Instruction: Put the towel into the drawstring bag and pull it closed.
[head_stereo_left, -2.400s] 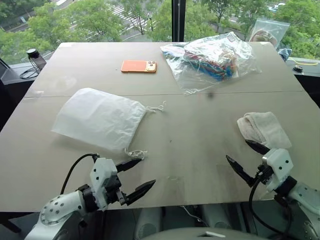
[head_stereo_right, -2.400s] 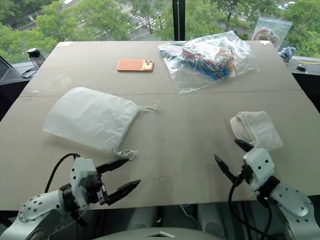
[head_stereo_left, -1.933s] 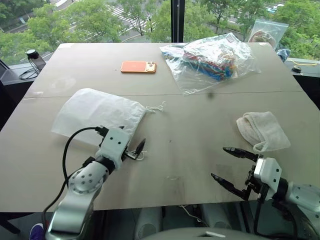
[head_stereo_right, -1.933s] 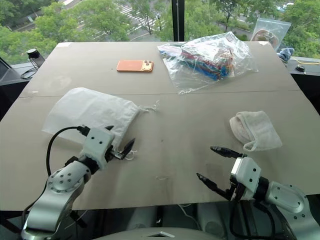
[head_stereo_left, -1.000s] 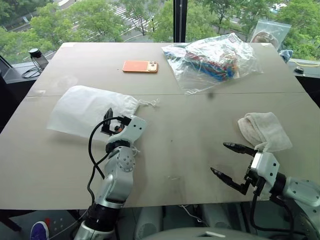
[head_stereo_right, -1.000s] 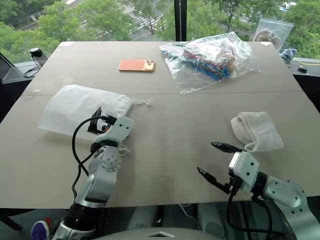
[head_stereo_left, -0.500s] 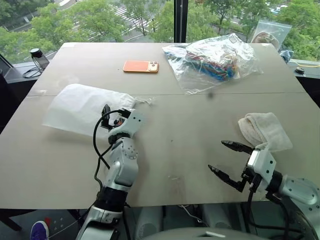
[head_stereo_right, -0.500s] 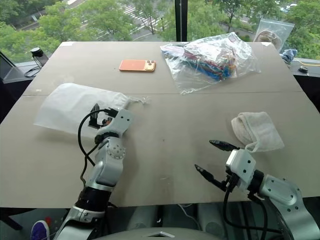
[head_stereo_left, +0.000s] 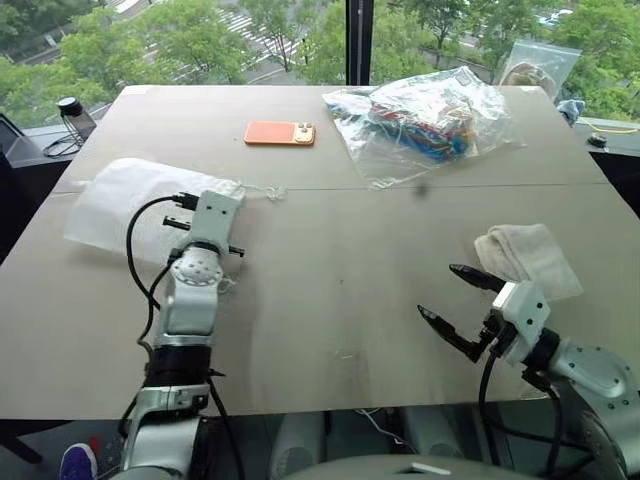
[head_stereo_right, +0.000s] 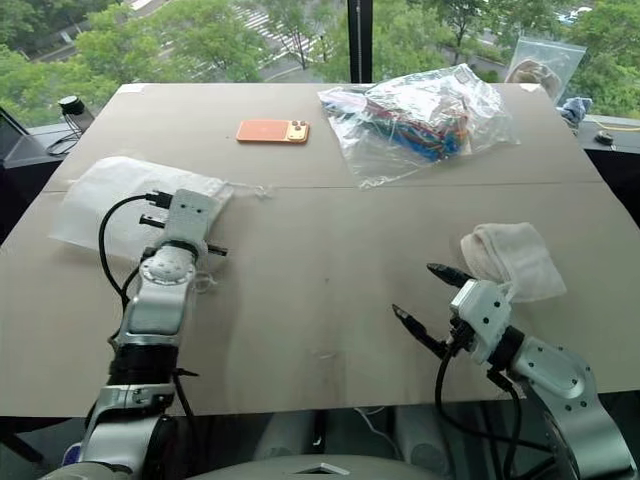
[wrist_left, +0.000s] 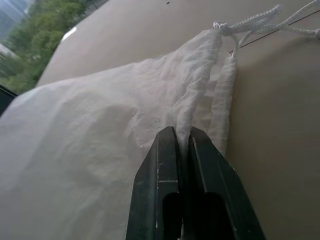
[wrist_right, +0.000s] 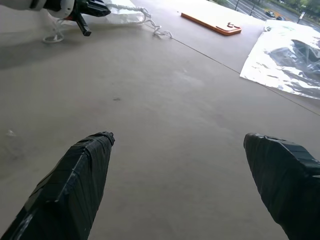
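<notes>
Now left end effector (wrist_left: 182, 137) pinches the drawstring bag (wrist_left: 95, 150); right end effector (head_stereo_right: 428, 293) gapes, empty.

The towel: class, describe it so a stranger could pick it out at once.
Start at the big table by the window and go to its right side. Near the right gripper lies the towel: small, cream, fluffy and folded, unlike the thin, flat white bag opposite.

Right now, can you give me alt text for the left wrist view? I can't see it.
The left tool is shut on a fold of the white bag near its mouth. The bag lies on the tan table, its knotted cords trailing off beyond the gathered hem.
</notes>
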